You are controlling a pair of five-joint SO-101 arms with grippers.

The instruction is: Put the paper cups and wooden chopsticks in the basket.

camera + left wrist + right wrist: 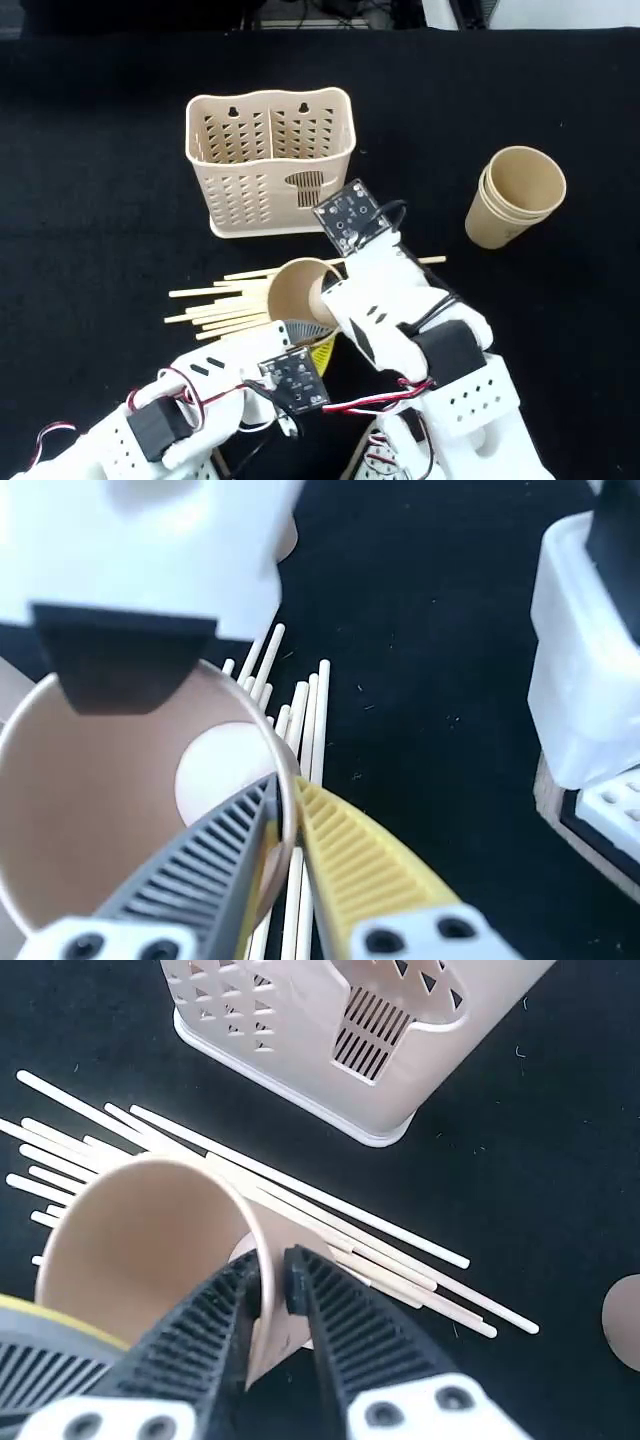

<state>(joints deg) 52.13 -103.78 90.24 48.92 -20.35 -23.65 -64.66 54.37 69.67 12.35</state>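
L gripper [287,785] & R gripper [272,1260]: jaws of both clamped on wall of one paper cup [300,290]. Cup is over the chopsticks [215,300], toward desk [100,150] front edge. Basket [270,165] stands just behind.

A black tabletop [100,150] spans the scene; at one o'clock, a pale surface [560,12] shows beyond its far edge.

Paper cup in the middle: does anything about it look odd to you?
The tan paper cup is tipped sideways over the wooden chopsticks. The left gripper and the right gripper both pinch its rim at once, which looks unusual.
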